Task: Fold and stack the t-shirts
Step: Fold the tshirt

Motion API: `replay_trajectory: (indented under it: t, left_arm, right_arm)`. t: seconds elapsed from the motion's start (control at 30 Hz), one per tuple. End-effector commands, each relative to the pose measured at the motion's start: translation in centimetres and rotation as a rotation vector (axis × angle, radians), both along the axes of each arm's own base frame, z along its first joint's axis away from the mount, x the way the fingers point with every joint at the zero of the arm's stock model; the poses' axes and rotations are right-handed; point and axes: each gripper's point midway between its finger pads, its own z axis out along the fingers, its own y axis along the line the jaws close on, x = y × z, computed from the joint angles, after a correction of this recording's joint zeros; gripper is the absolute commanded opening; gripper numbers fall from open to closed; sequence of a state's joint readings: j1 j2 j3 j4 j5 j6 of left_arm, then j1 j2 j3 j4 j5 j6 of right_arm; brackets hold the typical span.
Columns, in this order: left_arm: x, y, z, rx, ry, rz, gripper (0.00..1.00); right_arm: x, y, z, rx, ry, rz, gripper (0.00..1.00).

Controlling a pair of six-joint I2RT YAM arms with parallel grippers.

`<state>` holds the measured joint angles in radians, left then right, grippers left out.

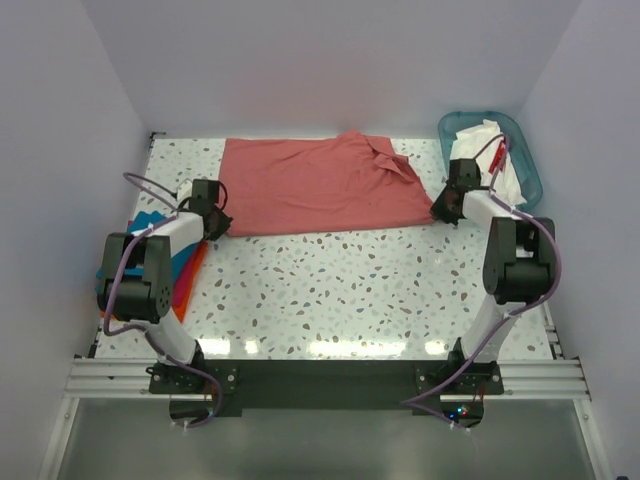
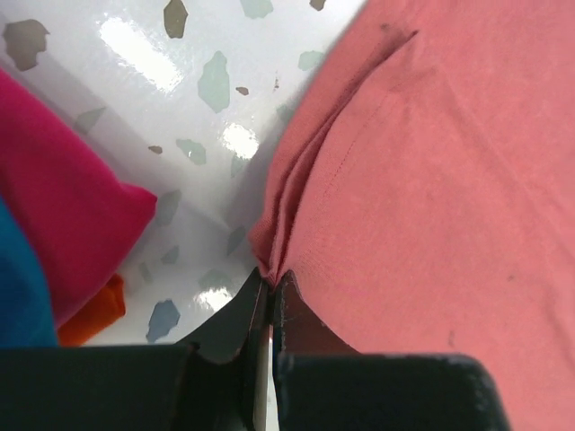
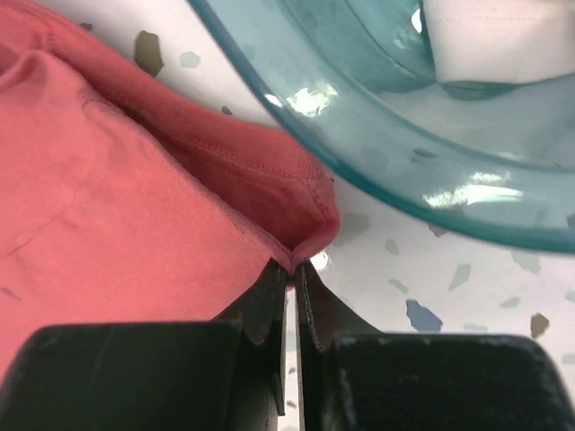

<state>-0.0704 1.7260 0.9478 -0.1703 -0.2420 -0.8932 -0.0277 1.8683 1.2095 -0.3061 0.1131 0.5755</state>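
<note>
Left gripper (image 1: 214, 222) and right gripper (image 1: 443, 210) each pinch a near corner of the salmon-red t-shirt (image 1: 320, 185), its long axis running left-to-right between them, cloth spreading toward the frame's top.

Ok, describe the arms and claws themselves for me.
The left arm and right arm have white links, chunky black joint housings and looping purple cables. The left claw and right claw each have two flat matte-black fingers.
</note>
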Motion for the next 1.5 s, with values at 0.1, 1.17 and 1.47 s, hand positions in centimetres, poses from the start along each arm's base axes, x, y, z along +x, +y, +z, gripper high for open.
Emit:
replay_trajectory:
  t: [0.1, 1.17, 1.47]
  left_arm:
    - [-0.2, 1.3, 8.9, 0.052, -0.168, -0.007, 0.00]
    - [12.1, -0.1, 41.3, 0.068, -0.910, -0.194, 0.00]
    - [18.7, -1.8, 47.8, 0.029, -1.107, -0.294, 0.00]
  right_arm:
    - [-0.1, -1.1, 12.0, -0.027, -0.242, -0.008, 0.00]
    - [7.6, 1.4, 43.7, 0.042, -0.983, 0.153, 0.00]
    - [11.5, 0.4, 50.8, -0.002, -1.180, 0.123, 0.00]
